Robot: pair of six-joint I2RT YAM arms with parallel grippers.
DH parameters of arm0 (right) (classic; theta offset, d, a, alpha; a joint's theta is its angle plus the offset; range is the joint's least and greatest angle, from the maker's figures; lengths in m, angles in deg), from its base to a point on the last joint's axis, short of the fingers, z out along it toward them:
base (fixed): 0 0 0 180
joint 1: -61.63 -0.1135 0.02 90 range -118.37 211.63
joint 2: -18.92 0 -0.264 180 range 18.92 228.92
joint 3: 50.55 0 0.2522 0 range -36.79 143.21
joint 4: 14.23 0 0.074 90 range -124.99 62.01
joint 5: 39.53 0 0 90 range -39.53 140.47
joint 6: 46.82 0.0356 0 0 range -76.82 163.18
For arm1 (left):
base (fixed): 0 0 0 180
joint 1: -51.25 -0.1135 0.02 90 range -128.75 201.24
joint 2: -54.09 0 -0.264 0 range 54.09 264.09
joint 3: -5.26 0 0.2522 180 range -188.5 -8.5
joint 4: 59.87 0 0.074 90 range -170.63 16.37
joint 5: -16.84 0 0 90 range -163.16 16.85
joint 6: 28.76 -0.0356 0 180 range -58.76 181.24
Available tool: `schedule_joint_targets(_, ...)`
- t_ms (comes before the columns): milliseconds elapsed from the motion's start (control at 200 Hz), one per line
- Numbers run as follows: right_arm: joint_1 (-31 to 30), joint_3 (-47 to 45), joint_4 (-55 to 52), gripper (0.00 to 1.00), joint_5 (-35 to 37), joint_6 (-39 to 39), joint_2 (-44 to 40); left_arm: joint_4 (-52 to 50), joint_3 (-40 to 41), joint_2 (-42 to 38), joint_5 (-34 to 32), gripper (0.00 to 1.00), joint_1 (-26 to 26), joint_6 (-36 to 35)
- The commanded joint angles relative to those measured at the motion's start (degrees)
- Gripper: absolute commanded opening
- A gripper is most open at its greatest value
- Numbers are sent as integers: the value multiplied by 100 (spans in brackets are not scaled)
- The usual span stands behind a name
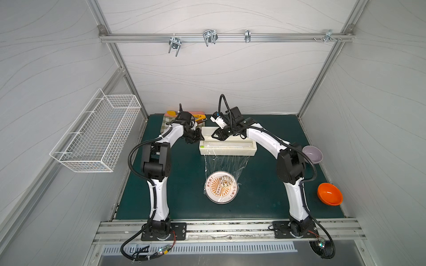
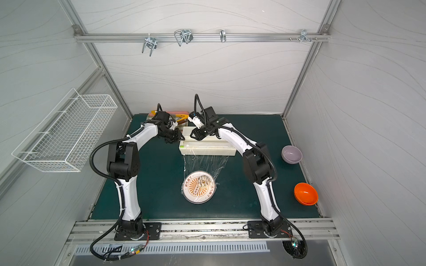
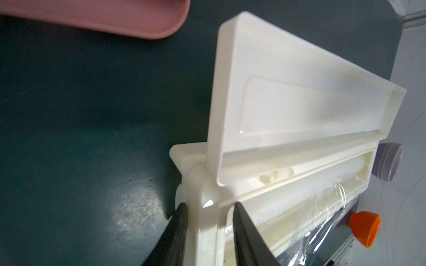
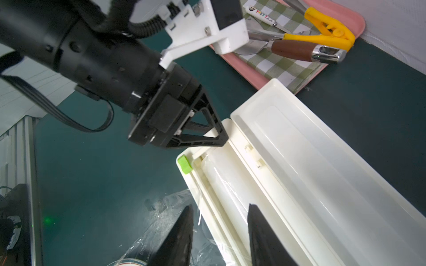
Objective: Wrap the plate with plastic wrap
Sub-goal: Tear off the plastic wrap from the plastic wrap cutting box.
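The plate (image 1: pixel 214 196), round and white with an orange sunburst print and a small brown-white piece of food, lies mid-way across the dark green mat (image 1: pixel 179 184), on the near side of the long cream-white dispenser box (image 1: pixel 230 150). The plastic wrap (image 1: pixel 227 164), a thin, glossy, clear film, runs from the box's near edge to the plate and lies crinkled over it. Farthest left, my left gripper (image 3: pixel 209 205) sits at the box's left end, jaws narrowed astride the end wall, one finger (image 3: pixel 179 221) against the outside and one inside. I cannot tell whether they truly pinch it. The box's lid (image 3: pixel 299 92) stands open. Next, my right gripper (image 4: pixel 220 206) is above the box's front rail near the green tab (image 4: pixel 184 164), jaws partly apart, nothing clamped between them. Beyond, at right, sit a lilac bowl (image 1: pixel 312 154) and an orange bowl (image 1: pixel 329 194).
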Motion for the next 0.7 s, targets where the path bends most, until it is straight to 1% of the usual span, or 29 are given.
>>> schedule_joint_targets(0, 248, -45, -34, 40, -135, 11, 86, 150, -302, 292, 10, 31, 34, 24)
schedule_joint_targets(225, 301, 29, -72, 39, -126, -107, 173, 337, -714, 707, 104, 23, 35, 243)
schedule_joint_targets(300, 260, 116, -102, 37, -151, -135, 230, 401, -754, 841, 275, 22, 39, 364)
schedule_joint_targets(320, 236, 155, -127, 37, -156, -169, 235, 432, -911, 868, 305, 22, 47, 393)
schedule_joint_targets(380, 163, 285, -234, 36, -118, -226, 320, 478, -972, 940, 374, 22, 52, 439)
schedule_joint_targets(395, 141, 323, -263, 35, -101, -403, 354, 468, -996, 959, 393, 22, 52, 443)
schedule_joint_targets(425, 109, 399, -339, 35, -78, -483, 405, 413, -1053, 998, 419, 23, 60, 443)
schedule_joint_targets(475, 89, 505, -489, 34, 52, -521, 457, 182, -1145, 1003, 417, 26, 53, 388)
schedule_joint_targets(525, 174, 439, -536, 34, 174, -316, 413, -31, -1064, 808, 310, 33, 52, 264)
schedule_joint_targets(575, 334, 266, -506, 33, 173, 195, 264, 60, -826, 471, 168, 41, 20, 217)
schedule_joint_targets(590, 381, 209, -474, 33, 190, 323, 210, 106, -626, 366, 142, 43, 5, 223)
schedule_joint_targets(640, 532, -138, -285, 39, 393, 716, -77, 356, -292, 84, 145, 49, -89, 306)
schedule_joint_targets(695, 630, -619, -89, 45, 742, 1062, -451, 486, -156, -66, 202, 52, -172, 317)
